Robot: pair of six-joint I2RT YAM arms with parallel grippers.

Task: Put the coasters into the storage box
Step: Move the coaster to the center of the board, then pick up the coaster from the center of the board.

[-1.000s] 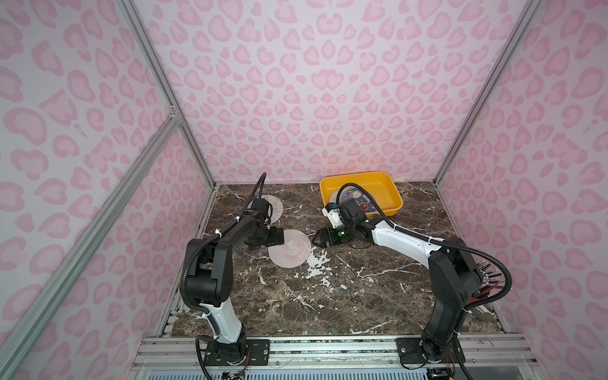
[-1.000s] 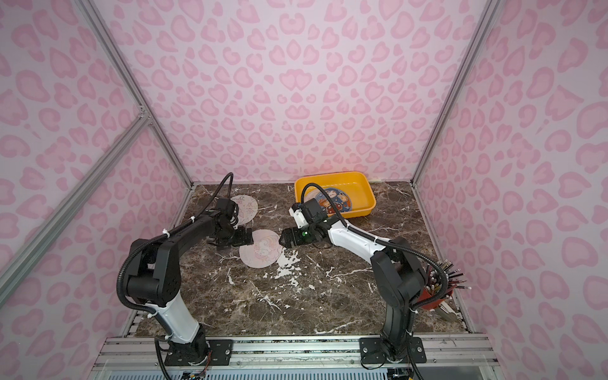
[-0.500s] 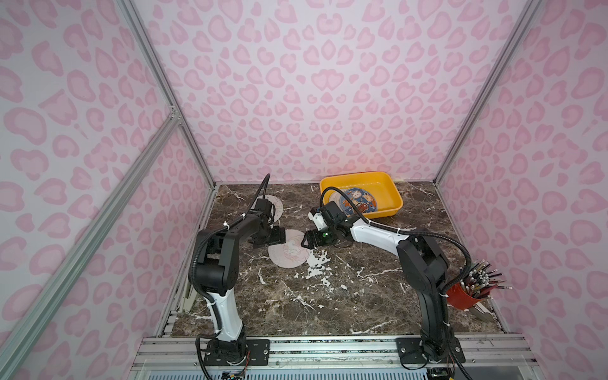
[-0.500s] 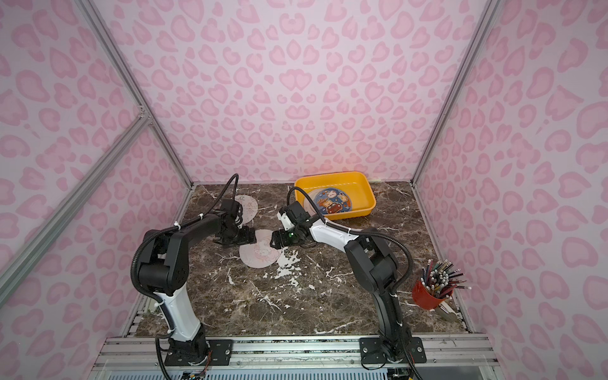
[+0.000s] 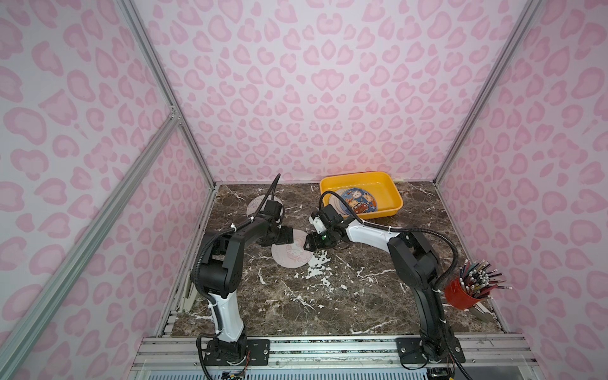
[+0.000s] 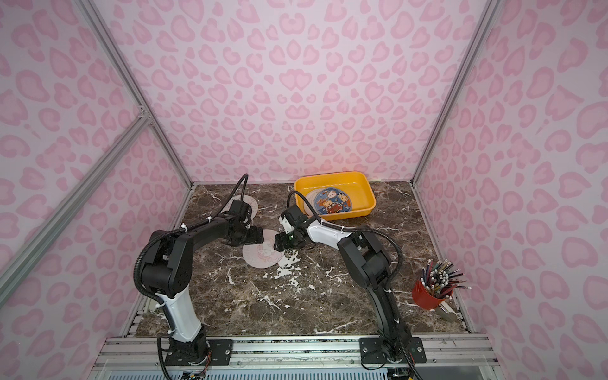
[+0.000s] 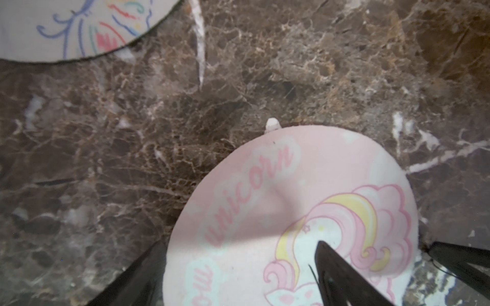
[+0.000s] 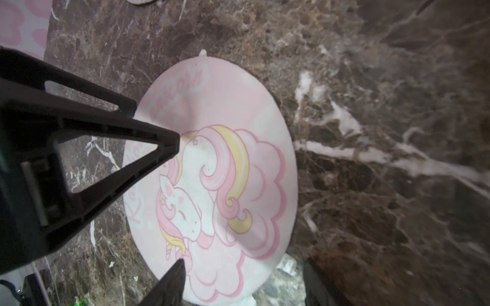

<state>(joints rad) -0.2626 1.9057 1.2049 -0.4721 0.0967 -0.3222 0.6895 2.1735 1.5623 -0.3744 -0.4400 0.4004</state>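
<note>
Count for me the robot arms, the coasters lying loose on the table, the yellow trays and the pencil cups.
Robot arms: 2
Loose coasters: 2
Yellow trays: 1
Pencil cups: 1
Total: 6

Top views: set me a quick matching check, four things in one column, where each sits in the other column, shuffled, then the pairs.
Things
1. unicorn coaster
2. blue coaster
3. pale coaster
4. red pencil cup

Places
A. inside the storage box
B. flat on the table, in the middle between the two arms
C. near the table's right edge, towards the front
D. far left of the table, partly hidden by the left arm

Pairs: 1-B, 2-A, 3-D, 4-C
</note>
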